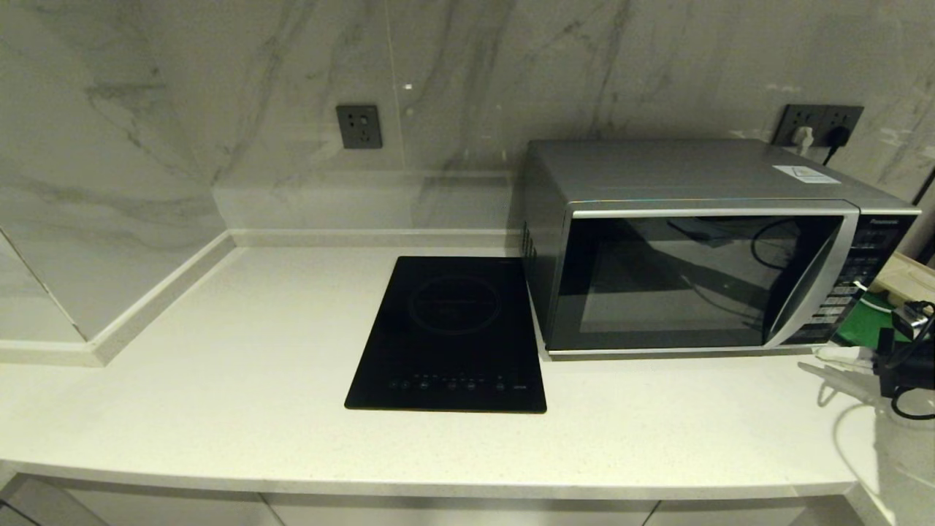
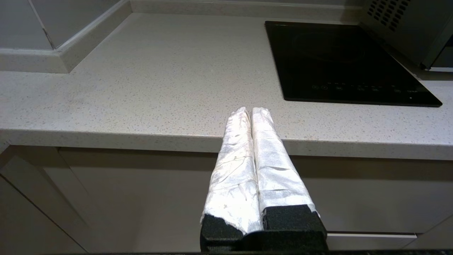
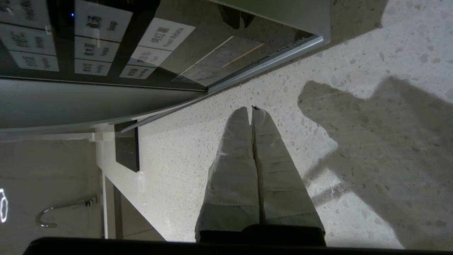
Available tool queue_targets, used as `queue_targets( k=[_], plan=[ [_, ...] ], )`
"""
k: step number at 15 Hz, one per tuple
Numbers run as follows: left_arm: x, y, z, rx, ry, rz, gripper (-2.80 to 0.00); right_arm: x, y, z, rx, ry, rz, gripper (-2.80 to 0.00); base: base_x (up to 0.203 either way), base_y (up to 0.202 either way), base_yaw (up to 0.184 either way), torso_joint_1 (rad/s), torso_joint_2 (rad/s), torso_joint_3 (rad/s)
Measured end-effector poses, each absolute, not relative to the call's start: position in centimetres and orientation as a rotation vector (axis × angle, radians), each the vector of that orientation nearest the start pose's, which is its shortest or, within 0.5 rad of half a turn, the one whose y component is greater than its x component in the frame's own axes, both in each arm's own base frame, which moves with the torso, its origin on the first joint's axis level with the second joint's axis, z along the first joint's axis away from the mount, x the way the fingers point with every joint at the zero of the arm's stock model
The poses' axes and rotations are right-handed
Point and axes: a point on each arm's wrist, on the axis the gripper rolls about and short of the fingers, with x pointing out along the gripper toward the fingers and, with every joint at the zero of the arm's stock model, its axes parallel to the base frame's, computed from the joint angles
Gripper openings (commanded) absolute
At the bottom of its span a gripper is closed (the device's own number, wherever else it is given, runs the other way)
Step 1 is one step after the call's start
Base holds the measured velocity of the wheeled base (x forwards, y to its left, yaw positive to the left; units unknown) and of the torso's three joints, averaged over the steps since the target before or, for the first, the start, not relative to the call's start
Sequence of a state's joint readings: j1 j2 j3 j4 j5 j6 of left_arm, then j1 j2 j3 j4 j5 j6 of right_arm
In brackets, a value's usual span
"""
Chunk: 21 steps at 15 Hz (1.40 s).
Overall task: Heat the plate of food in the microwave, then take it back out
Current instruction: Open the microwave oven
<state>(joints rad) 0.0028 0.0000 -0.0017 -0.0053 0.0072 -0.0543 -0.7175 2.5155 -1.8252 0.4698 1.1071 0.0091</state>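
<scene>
The microwave sits door shut on the worktop, just beside the induction hob. The right tool, clenched empty, hovers by the microwave's button panel. The left tool hangs clenched off the worktop's front edge.

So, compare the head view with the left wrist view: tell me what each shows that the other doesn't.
Head view only: the microwave front with its dark glass door shut, curved handle and button panel, two wall sockets, and the right gripper at the far right edge, over the counter by the microwave's corner.

Left wrist view only: the left gripper, jaws shut, parked in front of the counter edge, and the cabinet fronts below.

Both: the pale counter and the black induction hob. Neither shows the plate of food.
</scene>
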Motion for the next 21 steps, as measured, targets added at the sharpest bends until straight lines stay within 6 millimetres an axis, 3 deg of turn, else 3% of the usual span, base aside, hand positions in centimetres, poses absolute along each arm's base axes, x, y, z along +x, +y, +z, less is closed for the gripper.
queue_targets(
  k=[7,21],
  plan=[
    [-2.3,0.0,7.7,-0.055,-0.008,0.010,-2.80,36.9,-29.3,5.3,0.923,0.686,0.341,-2.80,0.000,0.000,0.000,0.000,0.00,0.000],
    [-2.3,0.0,7.7,-0.055,-0.008,0.010,-2.80,37.9,-29.7,4.9,0.925,0.672,0.361,-2.80,0.000,0.000,0.000,0.000,0.00,0.000]
  ],
)
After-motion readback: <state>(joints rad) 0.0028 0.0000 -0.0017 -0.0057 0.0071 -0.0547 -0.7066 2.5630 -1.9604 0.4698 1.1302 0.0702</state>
